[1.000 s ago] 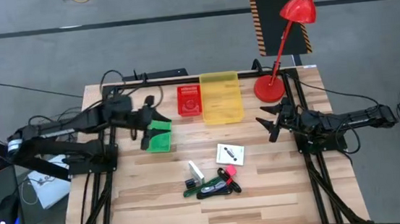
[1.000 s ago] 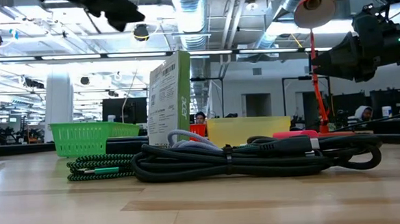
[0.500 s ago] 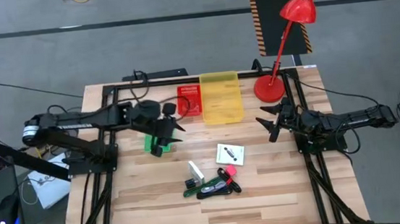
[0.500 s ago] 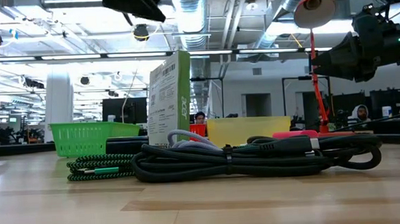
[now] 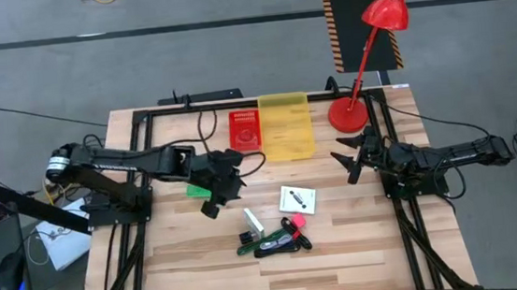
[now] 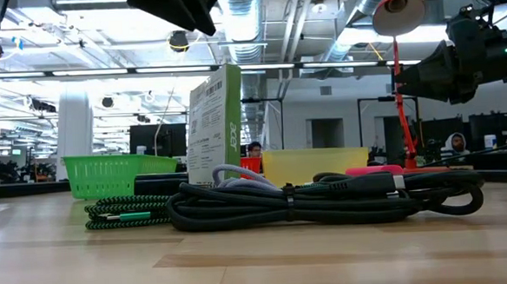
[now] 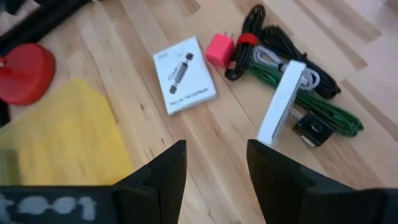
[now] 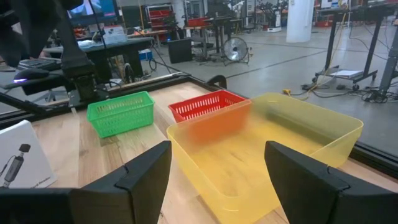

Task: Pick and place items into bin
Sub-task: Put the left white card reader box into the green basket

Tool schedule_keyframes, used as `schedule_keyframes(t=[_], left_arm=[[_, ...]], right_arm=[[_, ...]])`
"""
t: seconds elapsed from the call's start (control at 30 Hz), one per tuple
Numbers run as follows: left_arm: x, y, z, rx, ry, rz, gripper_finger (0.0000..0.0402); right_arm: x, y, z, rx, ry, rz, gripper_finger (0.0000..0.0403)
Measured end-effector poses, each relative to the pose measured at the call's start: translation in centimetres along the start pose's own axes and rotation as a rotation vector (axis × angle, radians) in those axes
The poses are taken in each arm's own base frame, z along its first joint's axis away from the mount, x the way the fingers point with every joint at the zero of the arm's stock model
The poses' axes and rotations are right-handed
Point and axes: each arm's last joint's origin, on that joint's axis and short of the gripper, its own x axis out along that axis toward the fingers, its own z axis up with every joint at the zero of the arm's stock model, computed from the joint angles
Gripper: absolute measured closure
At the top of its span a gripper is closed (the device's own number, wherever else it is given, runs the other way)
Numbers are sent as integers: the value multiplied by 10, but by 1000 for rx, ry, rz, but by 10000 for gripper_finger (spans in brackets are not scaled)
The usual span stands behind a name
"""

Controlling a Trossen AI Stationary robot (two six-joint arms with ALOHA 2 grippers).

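The items lie in a heap on the table's near middle. The white square packet (image 5: 298, 200) (image 7: 185, 74) lies flat. A white box (image 5: 252, 222) (image 7: 280, 102) stands on edge beside a tiny black block. A green braided cable (image 7: 323, 109), a black cable (image 6: 326, 199) (image 7: 261, 31) and the tiny black block (image 7: 314, 127) lie with them. My left gripper (image 5: 238, 177) (image 7: 214, 165) hovers open above the table, just left of the heap, touching nothing. My right gripper (image 5: 342, 159) (image 8: 214, 183) waits open at the right, near the lamp base.
Three bins stand toward the far edge: a green one (image 5: 197, 190) (image 8: 121, 112) partly under my left arm, a red one (image 5: 245, 129) (image 8: 208, 106) and a yellow one (image 5: 286, 126) (image 8: 267, 149). A red desk lamp (image 5: 345, 116) stands at the far right. Black frame rails border the table.
My left arm has swung from above the green bin toward the table's right and near edge, ending beside the heap of items. Its gripper carries nothing. The items and my right arm have stayed where they were.
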Motion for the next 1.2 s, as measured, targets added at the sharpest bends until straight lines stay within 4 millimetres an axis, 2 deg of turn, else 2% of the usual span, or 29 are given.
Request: schedule_keyframes(t=[0.33,0.73,1.2], left_arm=[[22,-5,9,30,114,-58,244],[45,-15,22,105,151,-101,244],[44,-24,27,147,148,-103,244]], right_arm=[[0,0,0,0,0,-1,148],[0,0,0,0,0,-1,148],[0,0,0,0,0,0,148]])
